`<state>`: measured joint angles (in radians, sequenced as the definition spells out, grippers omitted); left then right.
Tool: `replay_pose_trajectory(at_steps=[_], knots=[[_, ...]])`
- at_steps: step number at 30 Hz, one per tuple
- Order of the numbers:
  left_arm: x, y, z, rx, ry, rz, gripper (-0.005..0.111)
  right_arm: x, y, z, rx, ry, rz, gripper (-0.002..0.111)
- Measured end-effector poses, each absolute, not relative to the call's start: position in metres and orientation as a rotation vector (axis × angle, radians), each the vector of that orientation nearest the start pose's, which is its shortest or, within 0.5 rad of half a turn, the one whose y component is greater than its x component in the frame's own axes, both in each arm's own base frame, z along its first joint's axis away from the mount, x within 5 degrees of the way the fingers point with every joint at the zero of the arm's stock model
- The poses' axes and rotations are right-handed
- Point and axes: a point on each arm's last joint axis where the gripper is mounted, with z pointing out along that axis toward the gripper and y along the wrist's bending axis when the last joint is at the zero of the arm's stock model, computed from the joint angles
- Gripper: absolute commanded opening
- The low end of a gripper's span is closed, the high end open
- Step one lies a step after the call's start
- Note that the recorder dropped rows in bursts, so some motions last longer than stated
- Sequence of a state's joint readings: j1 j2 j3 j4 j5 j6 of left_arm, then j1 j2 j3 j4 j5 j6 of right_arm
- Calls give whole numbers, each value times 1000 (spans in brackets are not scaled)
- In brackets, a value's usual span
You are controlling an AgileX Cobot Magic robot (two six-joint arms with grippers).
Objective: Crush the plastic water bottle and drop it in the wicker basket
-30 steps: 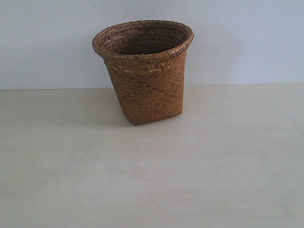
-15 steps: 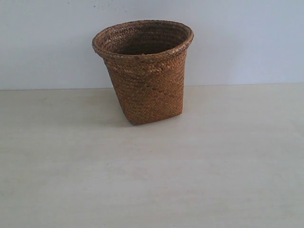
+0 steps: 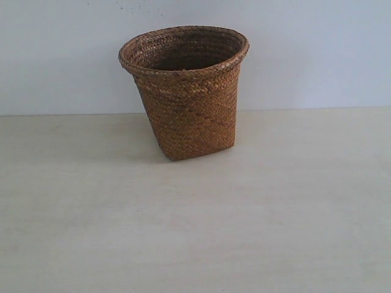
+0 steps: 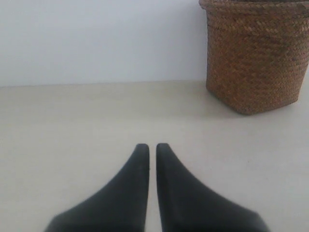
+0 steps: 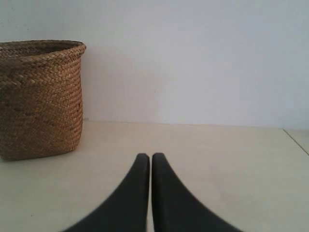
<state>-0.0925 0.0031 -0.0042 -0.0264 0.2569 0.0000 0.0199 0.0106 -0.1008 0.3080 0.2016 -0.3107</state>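
One wicker basket — left pincer, right pincer, both closed.

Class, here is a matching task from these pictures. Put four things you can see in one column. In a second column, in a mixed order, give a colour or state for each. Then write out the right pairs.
Things:
1. basket
2. table
3. wall
4. left gripper

Colour or state:
A. black, jaws shut with nothing between them
B. plain pale bluish white
C. brown and woven, standing upright
D. flat, cream-coloured

Pairs: 1-C, 2-D, 3-B, 4-A
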Motion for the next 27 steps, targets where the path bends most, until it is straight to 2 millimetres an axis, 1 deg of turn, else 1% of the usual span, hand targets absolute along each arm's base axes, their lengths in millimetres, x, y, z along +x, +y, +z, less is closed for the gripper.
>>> replay_pose_trajectory(at_steps=[4, 27], knots=[[55, -6, 188, 65, 1765, -92, 4, 52, 7, 229, -70, 1585, 57, 0], [55, -6, 188, 65, 1769, -92, 4, 52, 7, 229, -70, 1585, 57, 0]])
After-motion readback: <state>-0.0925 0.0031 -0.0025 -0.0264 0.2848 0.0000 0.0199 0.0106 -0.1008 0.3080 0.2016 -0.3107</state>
